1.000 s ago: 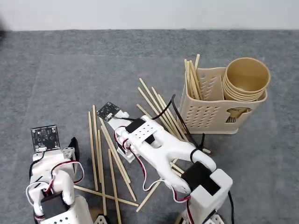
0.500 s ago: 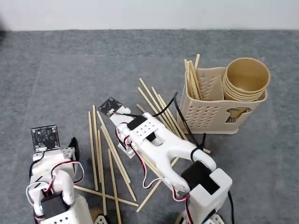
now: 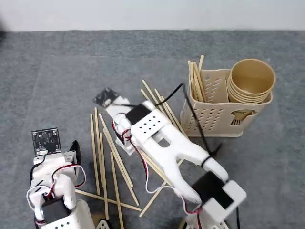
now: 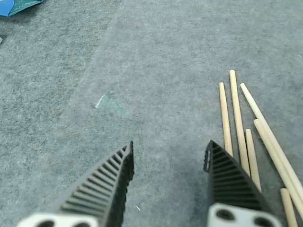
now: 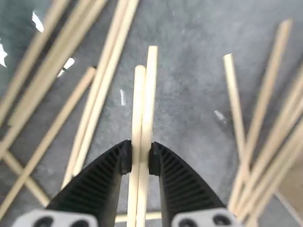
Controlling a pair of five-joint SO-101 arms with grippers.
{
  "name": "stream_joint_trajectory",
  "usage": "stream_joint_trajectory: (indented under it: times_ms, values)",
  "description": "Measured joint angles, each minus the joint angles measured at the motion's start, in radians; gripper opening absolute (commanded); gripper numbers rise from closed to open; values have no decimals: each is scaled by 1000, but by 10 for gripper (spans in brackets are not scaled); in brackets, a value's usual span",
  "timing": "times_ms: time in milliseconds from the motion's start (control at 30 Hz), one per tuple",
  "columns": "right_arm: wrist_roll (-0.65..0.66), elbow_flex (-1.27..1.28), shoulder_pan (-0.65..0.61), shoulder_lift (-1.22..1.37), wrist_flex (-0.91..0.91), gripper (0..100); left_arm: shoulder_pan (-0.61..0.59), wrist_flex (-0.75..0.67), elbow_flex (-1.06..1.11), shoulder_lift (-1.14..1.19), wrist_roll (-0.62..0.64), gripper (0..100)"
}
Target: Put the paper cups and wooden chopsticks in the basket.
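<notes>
Right wrist view: the right gripper [image 5: 137, 158] is pinching two chopsticks [image 5: 144, 94] side by side, with their long ends poking out in front over the grey mat [image 5: 189, 71]. Many loose chopsticks [image 3: 94, 148] lie scattered on the mat, left of the basket [image 3: 214, 119]. The paper cups [image 3: 251, 78] sit stacked in the basket's right part, and other chopsticks [image 3: 194, 81] stand in its left part. The left gripper [image 4: 168, 161] is spread wide over bare mat, holding nothing. Chopsticks look light, stiff and smooth, so I think they could slip or swing. A hold near the middle would be steadier.
</notes>
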Motion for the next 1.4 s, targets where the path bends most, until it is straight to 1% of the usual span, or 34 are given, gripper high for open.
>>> stream_joint_trajectory:
  times_ms: [100,233,400,500,633,833,933,1100,1233,1400]
  values:
    - [0,-100,8,-63,91,9,0,0,0,0,0,231]
    - [0,-255,49,-143,181,9,0,0,0,0,0,231]
    - [0,-422,157,-238,192,9,0,0,0,0,0,231]
    - [0,-486,207,-302,169,9,0,0,0,0,0,231]
    - [0,-516,259,-404,80,9,0,0,0,0,0,231]
    - [-3,-519,345,-526,-103,9,0,0,0,0,0,231]
    - [-8,-519,410,-554,-178,9,0,0,9,0,0,231]
    - [-11,-506,505,-568,-250,8,0,0,8,0,0,231]
    - [-11,-371,555,-609,-373,8,0,0,8,0,0,231]
    - [-11,-49,569,-740,-595,8,0,0,8,0,0,231]
